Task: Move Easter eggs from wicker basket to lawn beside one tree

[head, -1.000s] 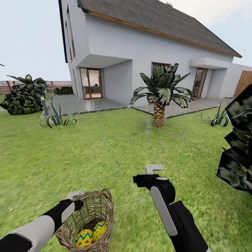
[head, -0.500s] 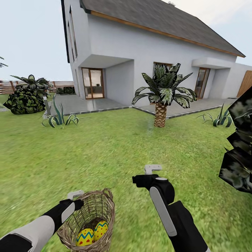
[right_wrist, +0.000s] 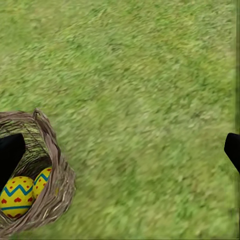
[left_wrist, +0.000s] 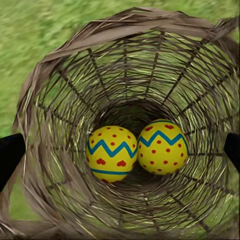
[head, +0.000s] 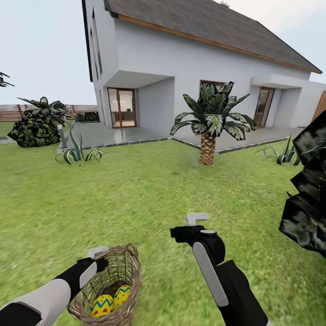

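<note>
The brown wicker basket point(head: 108, 285) sits tilted on the lawn point(head: 149, 190) at the lower left, its mouth turned toward me. Two yellow Easter eggs with red dots and blue zigzags lie inside, one egg point(left_wrist: 111, 152) beside the other egg point(left_wrist: 162, 146). My left gripper point(head: 97, 251) hangs open at the basket's rim, and its dark fingertips point(left_wrist: 10, 155) stand wide apart across the mouth. My right gripper point(head: 197, 219) is open over bare grass, to the right of the basket point(right_wrist: 35, 170). Dark blocky foliage of a tree point(head: 308, 199) shows at the right edge, its trunk out of view.
A scaly-trunked palm point(head: 207, 149) stands mid-lawn before the white house point(head: 194, 72) and its grey patio point(head: 117, 133). Spiky plants point(head: 74, 154) and a dark bush point(head: 34, 129) line the far left. Open grass stretches ahead.
The whole view has shifted a little, with the house now further right. The basket sits slightly further left in the view. Both arms hold their pose.
</note>
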